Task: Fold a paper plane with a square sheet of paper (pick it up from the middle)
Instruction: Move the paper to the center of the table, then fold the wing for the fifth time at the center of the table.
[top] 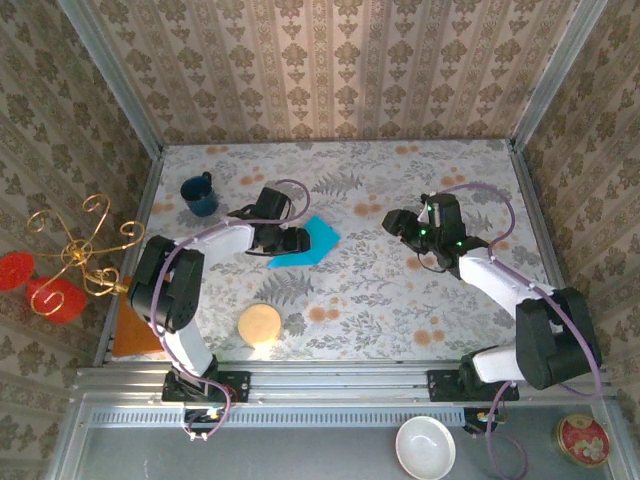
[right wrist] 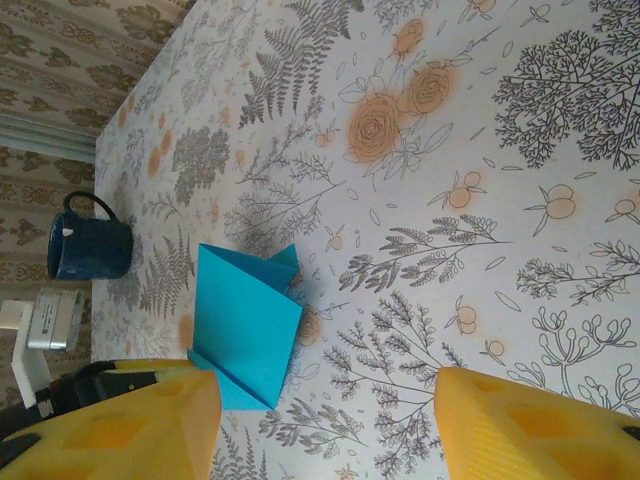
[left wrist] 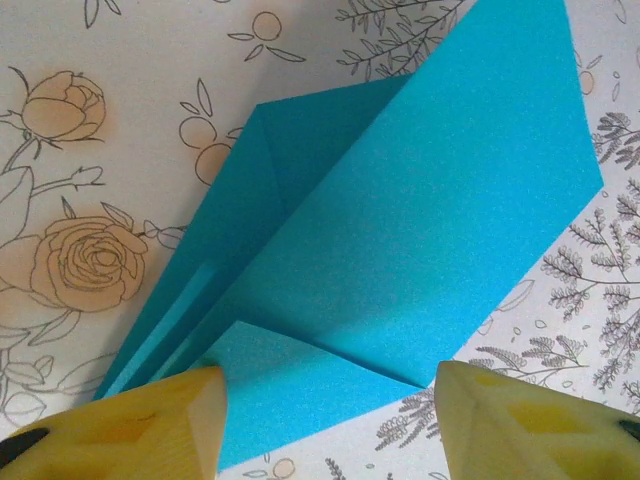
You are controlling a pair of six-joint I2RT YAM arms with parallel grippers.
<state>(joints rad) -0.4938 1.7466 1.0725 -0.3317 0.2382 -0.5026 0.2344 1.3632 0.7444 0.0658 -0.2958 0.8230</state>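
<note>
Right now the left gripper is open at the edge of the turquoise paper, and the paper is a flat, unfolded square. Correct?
One thing is wrong. The left gripper is open at the edge of the turquoise paper, but the paper is already folded, not a flat square. The left wrist view shows creases and overlapping flaps.

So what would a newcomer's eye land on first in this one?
The bright turquoise folded paper lies left of the middle of the flowered table, and the left pincer stands open right over its near edge. After that, the eye goes to the dark blue mug at the far left of the table and the curly gold wire stand in front of the left wall.
</note>
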